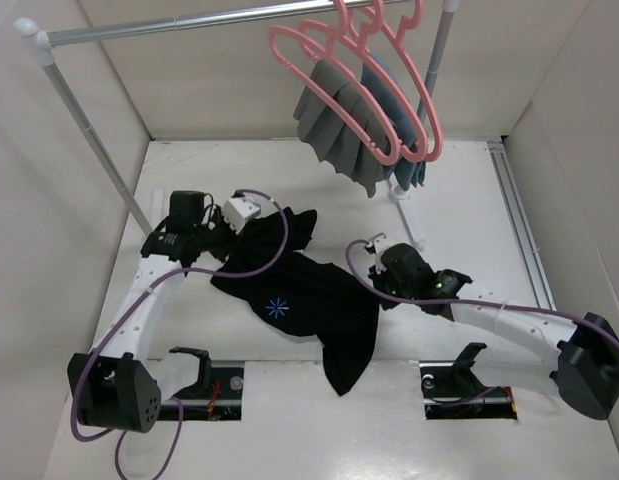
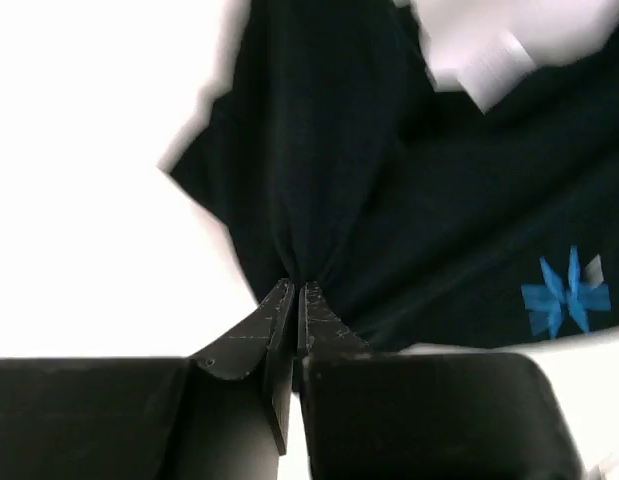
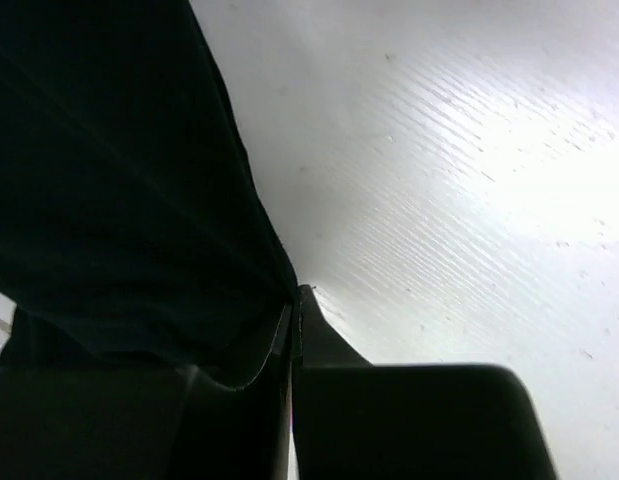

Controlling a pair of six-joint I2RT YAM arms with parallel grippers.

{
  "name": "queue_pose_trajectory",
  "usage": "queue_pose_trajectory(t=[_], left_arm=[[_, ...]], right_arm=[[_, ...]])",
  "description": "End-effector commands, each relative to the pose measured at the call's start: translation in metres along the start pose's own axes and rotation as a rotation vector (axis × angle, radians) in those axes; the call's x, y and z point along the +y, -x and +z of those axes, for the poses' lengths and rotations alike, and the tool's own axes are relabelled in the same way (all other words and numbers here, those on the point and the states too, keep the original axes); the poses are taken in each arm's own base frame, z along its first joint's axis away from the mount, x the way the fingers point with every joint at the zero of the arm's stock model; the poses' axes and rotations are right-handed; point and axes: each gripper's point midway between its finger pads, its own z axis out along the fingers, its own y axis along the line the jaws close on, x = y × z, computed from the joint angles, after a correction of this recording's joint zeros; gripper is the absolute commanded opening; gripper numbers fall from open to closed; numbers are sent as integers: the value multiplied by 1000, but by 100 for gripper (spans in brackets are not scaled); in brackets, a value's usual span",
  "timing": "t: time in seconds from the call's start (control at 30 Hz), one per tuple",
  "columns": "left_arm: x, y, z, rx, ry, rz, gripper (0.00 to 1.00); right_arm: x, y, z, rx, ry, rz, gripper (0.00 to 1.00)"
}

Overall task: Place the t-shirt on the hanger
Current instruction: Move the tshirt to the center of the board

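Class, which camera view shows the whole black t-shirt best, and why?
The top view: nearly the whole t-shirt shows, spread out. The left wrist view shows only a bunched part with the star mark; the right wrist view, just a dark fold.

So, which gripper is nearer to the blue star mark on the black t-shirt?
Left. The left gripper pinches the t-shirt beyond and left of the star mark; the right gripper pinches the shirt's right edge, farther away.

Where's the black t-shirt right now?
In the top view, the t-shirt lies crumpled on the table, between the left gripper at its left and the right gripper at its right, both pinching it.
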Motion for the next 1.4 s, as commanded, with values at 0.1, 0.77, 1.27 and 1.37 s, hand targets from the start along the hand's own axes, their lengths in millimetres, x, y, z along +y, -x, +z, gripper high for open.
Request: queue_pose_trajectory(t=[0.1,0.77,1.27,1.37], left_arm=[[-78,-88,-26,256,-389,253,32],[-45,-13,73,32,-121,224,80],[41,-1,-1,-50,90,-208,0],[43,-32,-14,83,111,-155,0]], right_arm=[[-4,5,-6,28,-32,-48,39],[103,121,73,-93,387,-419,70],[83,57,76,27,402,-347,0],[83,65,50,-32,327,-379,0]])
